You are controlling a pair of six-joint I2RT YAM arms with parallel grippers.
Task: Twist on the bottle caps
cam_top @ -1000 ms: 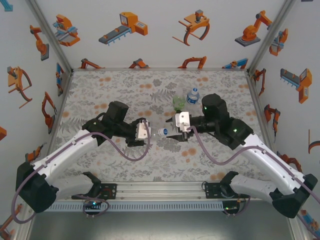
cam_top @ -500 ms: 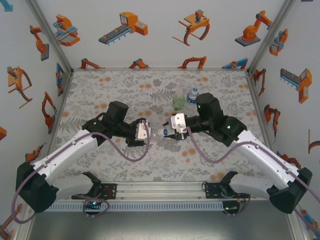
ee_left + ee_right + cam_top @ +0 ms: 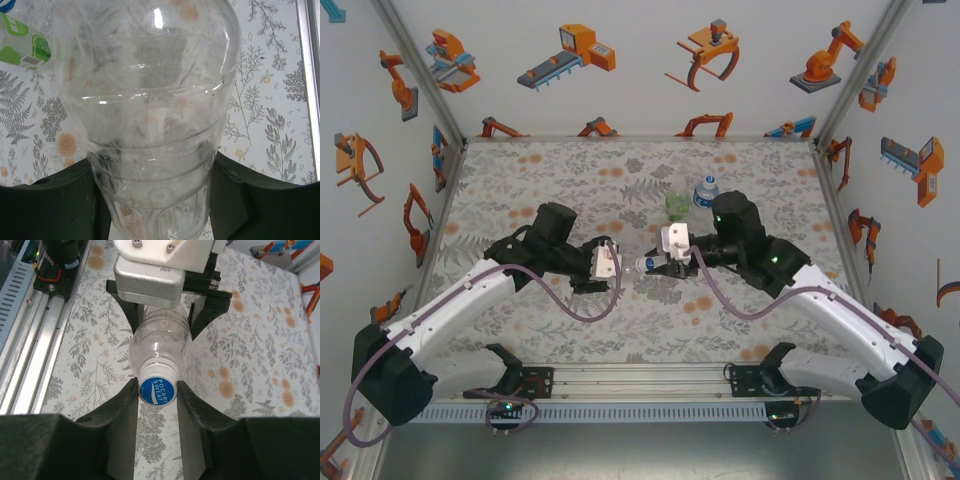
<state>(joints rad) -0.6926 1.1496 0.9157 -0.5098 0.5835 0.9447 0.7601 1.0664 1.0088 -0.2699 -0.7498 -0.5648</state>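
A plain clear bottle (image 3: 150,110) is tilted above the table, neck end higher, and my left gripper (image 3: 155,200) is shut on its lower body. The same bottle (image 3: 632,264) spans the gap between both grippers in the top view. A white bottle cap (image 3: 158,386) with a blue printed top sits on its neck. My right gripper (image 3: 157,390) is shut on that cap, one finger touching each side. From above, the right gripper (image 3: 656,264) faces the left gripper (image 3: 613,263).
A green-tinted bottle (image 3: 677,204) and a blue-label bottle (image 3: 706,190) stand upright just behind the right gripper. The green one's label (image 3: 25,45) shows at the left wrist view's upper left. The flower-print table (image 3: 540,180) has walls on three sides.
My right arm has slid left toward the bottle's neck and its fingers have come together on the cap. The left arm and bottle have stayed put.
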